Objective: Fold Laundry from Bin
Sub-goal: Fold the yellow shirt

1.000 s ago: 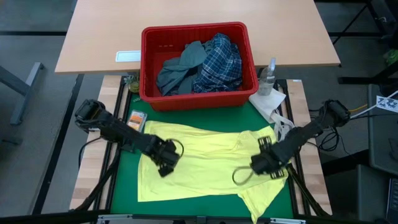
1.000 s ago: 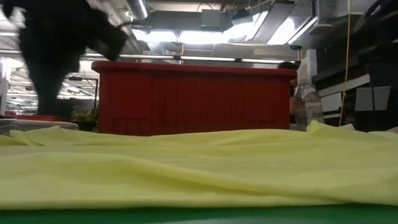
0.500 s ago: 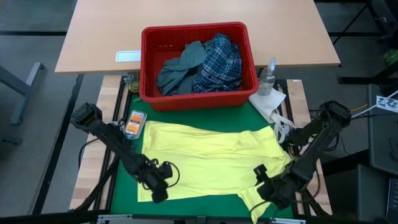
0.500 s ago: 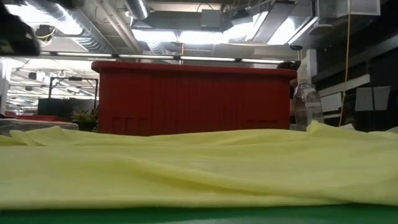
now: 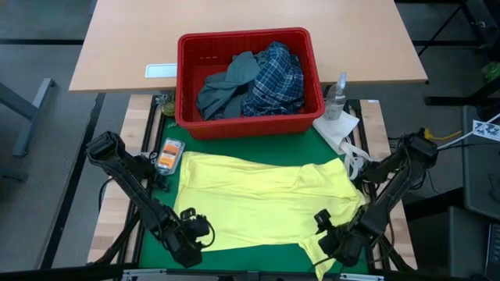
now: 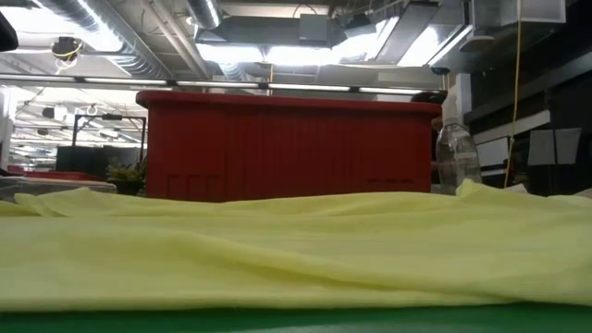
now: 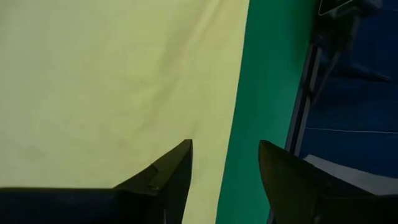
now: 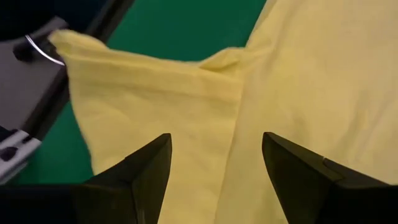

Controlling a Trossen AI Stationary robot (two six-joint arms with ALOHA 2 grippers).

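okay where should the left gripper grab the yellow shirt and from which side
Grip the yellow shirt at its near-left bottom corner, coming from the table's front edge. That hem lies flat on the green mat, right ahead of the open left gripper.

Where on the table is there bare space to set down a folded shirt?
The tan tabletop left of the red bin is bare. The green mat is crowded: the yellow garment covers most of it, leaving thin strips.

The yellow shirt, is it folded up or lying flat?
Lying flat, but partly folded. The yellow shirt is partly folded on the green mat, with one sleeve sticking out at a near corner. The far side is already folded over.
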